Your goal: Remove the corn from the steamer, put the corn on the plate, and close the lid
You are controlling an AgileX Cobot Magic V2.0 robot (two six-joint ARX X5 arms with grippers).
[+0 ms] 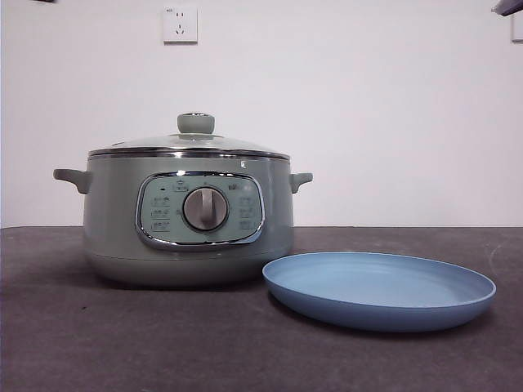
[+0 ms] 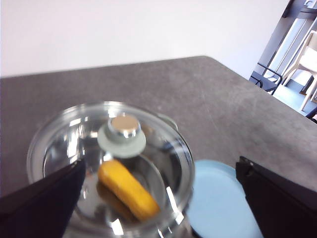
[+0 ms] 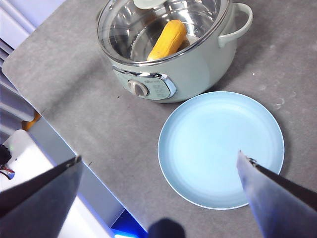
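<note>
Above steamer (image 2: 99, 163): left gripper (image 2: 158, 198) hovering, jaws spread wide, holding nothing, lid (image 2: 111, 148) knob (image 2: 122, 135) just below. Over plate (image 3: 221, 148): right gripper (image 3: 158, 183) high up, jaws wide apart, empty. Lid seated on steamer, closed. Corn (image 2: 128, 189) inside, lying on steel inner pan, visible through glass. Plate bare, on dark table (image 1: 122, 343) just beside steamer, dial (image 1: 205, 209) side. Wall socket (image 1: 180, 24) behind.

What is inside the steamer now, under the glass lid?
Through the glass lid, one corn cob lies on the shiny metal bottom of the steamer. The lid's green knob covers a small part of the inside, which cannot be seen.
</note>
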